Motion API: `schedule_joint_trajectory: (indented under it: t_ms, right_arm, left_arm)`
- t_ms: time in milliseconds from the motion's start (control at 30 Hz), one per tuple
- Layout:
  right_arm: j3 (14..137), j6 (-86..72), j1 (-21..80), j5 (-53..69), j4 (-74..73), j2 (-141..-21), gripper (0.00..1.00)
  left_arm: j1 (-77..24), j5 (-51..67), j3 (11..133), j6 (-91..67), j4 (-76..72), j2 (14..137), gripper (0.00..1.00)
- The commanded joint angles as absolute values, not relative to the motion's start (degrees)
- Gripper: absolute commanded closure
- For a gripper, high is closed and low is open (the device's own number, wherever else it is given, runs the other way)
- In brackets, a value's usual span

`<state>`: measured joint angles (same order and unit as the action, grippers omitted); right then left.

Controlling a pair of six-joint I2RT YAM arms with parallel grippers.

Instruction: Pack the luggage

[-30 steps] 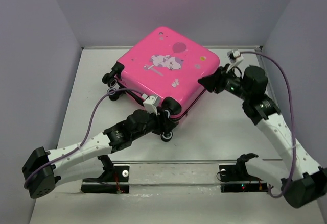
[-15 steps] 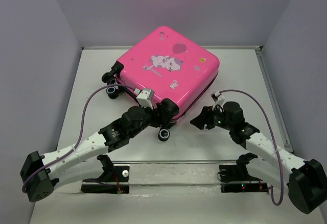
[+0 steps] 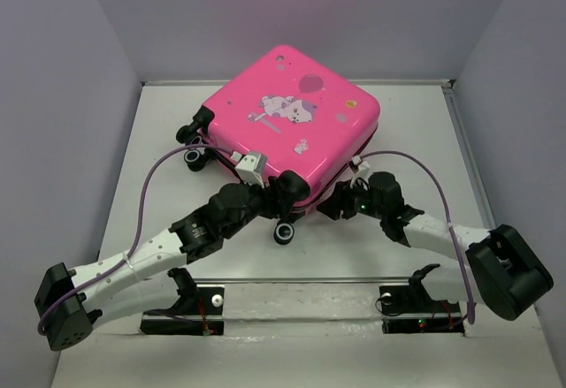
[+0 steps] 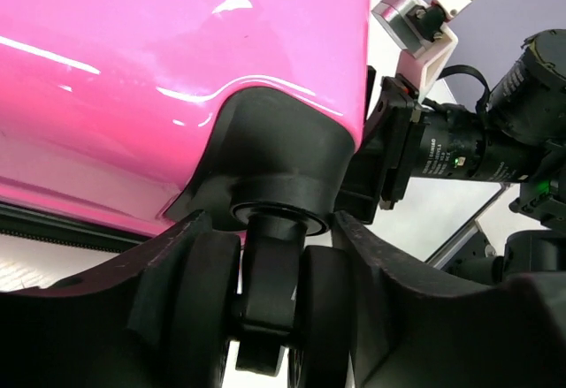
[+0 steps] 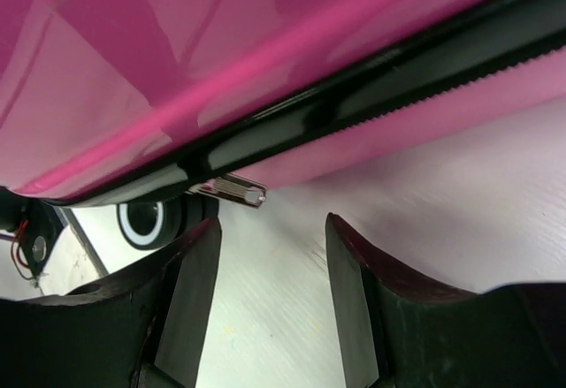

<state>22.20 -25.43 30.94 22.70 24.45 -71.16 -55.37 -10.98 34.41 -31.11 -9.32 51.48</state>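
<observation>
The luggage [image 3: 292,114] is a hot-pink hard-shell suitcase lying flat and closed on the table, with black zipper trim [image 5: 371,96]. My left gripper [image 3: 288,192] is at its near corner. In the left wrist view its jaws [image 4: 270,229] press on both sides of a black twin wheel [image 4: 265,291] under the corner housing. My right gripper [image 3: 336,207] is low at the near-right edge, open [image 5: 272,238], with bare table between the fingers. A metal zipper pull [image 5: 237,189] hangs just above its left fingertip, apart from it.
Another wheel [image 3: 283,232] rests on the table below the left gripper. Two more wheels [image 3: 193,145] stick out at the suitcase's left side. Grey walls close in the table on three sides. A rail [image 3: 309,280] and two black brackets run along the near edge.
My right arm swung from the suitcase's right corner down to its near-right edge, low by the zipper. My left gripper shifted slightly toward the corner wheel. The suitcase stayed put.
</observation>
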Motion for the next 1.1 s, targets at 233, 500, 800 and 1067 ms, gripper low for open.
schedule_joint_trajectory:
  t_ms: [233, 500, 800, 1067]
  right_arm:
    - [26.19, -21.27, 31.9, 20.83, 30.67, -72.68, 0.45]
    - [24.88, -20.92, 32.96, 18.72, 37.42, -75.49, 0.57]
    - [22.59, -21.71, 36.29, 16.27, 45.53, -75.24, 0.83]
    - [20.57, -22.06, 42.53, 9.5, 40.44, -71.11, 0.93]
  left_arm:
    - [-55.11, -12.04, 36.12, -30.76, -11.34, 50.36, 0.8]
    - [-55.11, -10.9, 37.09, -31.46, -11.34, 51.24, 0.94]
    - [-54.93, -10.28, 38.58, -32.43, -10.55, 52.29, 0.94]
    - [-54.05, -8.8, 40.78, -33.4, -11.16, 53.79, 0.94]
